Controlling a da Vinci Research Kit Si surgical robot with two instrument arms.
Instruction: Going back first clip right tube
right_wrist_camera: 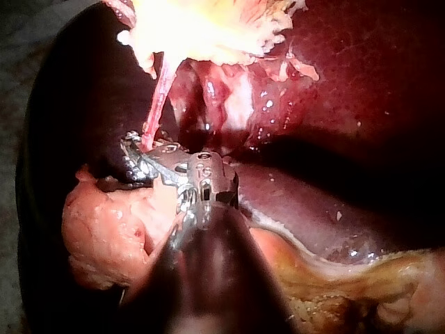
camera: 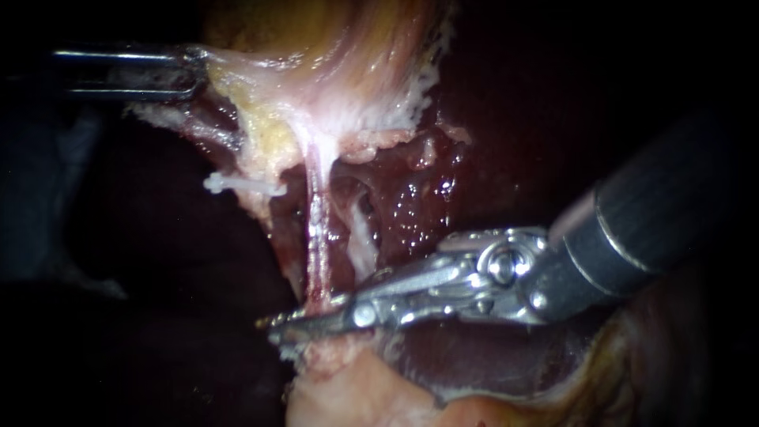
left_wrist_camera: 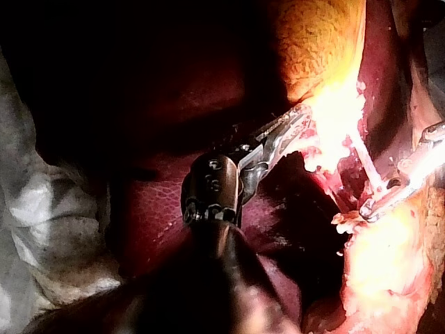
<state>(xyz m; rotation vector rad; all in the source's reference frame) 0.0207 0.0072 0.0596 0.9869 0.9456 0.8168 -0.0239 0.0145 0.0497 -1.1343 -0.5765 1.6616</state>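
White clip [camera: 241, 186], left instrument [camera: 192, 73] gripping gallbladder [camera: 340, 71], right instrument [camera: 288, 326] at tube [camera: 318, 229]

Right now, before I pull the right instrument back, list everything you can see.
gallbladder: one, yellow-pink, top of endoscope view.
liver: one, dark red, behind the tube.
tube: one, pale pink, taut, running down from the gallbladder.
clip: one, white, on tissue beside the tube.
pale tissue: one mound, pink, below the tube's lower end.
cloth: one, grey-white, beside the liver in left wrist view.
left instrument: one, dark metal, pincer shut on the gallbladder's edge.
right instrument: one, silver, tip at the tube's lower end.
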